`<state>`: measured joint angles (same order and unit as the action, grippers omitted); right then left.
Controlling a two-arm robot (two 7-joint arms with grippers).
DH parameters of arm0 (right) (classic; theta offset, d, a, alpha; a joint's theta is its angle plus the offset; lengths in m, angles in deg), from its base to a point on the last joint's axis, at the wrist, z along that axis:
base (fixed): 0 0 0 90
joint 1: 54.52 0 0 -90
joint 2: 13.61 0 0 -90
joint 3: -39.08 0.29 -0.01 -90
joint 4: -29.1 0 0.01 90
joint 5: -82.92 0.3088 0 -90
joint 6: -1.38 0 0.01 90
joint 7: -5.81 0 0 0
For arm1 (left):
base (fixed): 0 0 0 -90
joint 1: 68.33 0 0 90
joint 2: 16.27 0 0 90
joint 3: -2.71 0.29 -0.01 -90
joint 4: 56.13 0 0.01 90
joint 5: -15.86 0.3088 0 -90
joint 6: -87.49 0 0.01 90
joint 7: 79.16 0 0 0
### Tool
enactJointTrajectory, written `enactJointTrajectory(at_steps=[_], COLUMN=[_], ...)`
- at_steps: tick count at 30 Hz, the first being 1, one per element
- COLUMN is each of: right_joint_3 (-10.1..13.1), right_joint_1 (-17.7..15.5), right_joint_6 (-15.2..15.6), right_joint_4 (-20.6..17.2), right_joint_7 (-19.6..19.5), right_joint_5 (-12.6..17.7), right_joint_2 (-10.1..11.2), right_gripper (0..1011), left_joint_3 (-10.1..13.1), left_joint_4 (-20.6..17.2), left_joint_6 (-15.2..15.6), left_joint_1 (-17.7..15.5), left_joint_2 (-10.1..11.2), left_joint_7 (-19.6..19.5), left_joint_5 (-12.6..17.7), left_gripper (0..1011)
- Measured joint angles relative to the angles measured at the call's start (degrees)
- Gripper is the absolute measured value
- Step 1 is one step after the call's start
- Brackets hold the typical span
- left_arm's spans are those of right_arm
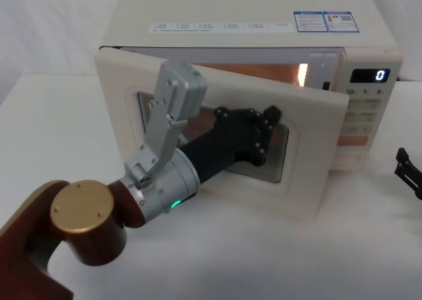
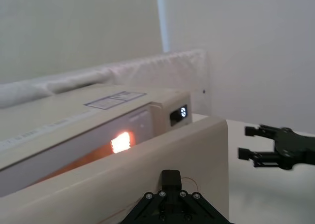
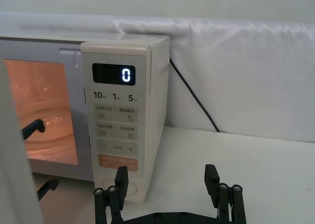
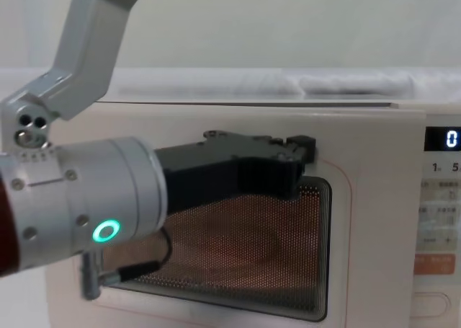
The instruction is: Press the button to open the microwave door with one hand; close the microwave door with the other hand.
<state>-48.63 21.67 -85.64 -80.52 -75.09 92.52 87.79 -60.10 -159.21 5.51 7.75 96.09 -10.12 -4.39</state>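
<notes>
Cream microwave door (image 1: 310, 148) ajar | left claw (image 1: 267, 125) against its window, fingers' spread unclear | right claw (image 3: 167, 184) apart, beside keypad.

My left arm reaches forward from the shoulder, its silver wrist angled up and its black left gripper (image 1: 264, 125) stretched out ahead at mid-height; I cannot tell how its fingers stand. My right gripper (image 3: 167, 182) sits low and off to my right side, its fingers (image 3: 212, 177) spread apart with nothing between them.
</notes>
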Motion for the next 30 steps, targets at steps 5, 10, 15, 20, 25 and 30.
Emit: enactJointTrajectory(at_steps=[5,10,15,20,25,30], right_joint_3=[0.0,0.0,0.0,0.0,0.0,0.0], right_joint_1=[0.0,0.0,0.0,0.0,0.0,0.0], right_joint_6=[0.0,0.0,0.0,0.0,0.0,0.0], right_joint_4=[0.0,0.0,0.0,0.0,0.0,0.0], right_joint_7=[0.0,0.0,0.0,0.0,0.0,0.0], right_joint_5=[0.0,0.0,0.0,0.0,0.0,0.0], right_joint_2=[0.0,0.0,0.0,0.0,0.0,0.0], right_gripper=[1002,1002,1002,1002,1002,1002], left_joint_3=[0.2,0.6,1.0,0.9,0.5,-0.2], left_joint_4=[0.5,1.0,1.7,2.6,3.5,4.8], left_joint_6=[0.8,2.7,4.7,5.7,6.5,7.0], left_joint_1=[-0.9,-1.9,-2.5,-2.8,-2.9,-2.9], left_joint_2=[-2.2,-4.8,-6.9,-7.9,-8.7,-10.2], left_joint_7=[2.2,4.6,5.9,6.1,6.7,8.2], left_joint_5=[1.4,3.4,5.1,6.2,7.5,9.0], left_gripper=[0,0,0,0,0,0])
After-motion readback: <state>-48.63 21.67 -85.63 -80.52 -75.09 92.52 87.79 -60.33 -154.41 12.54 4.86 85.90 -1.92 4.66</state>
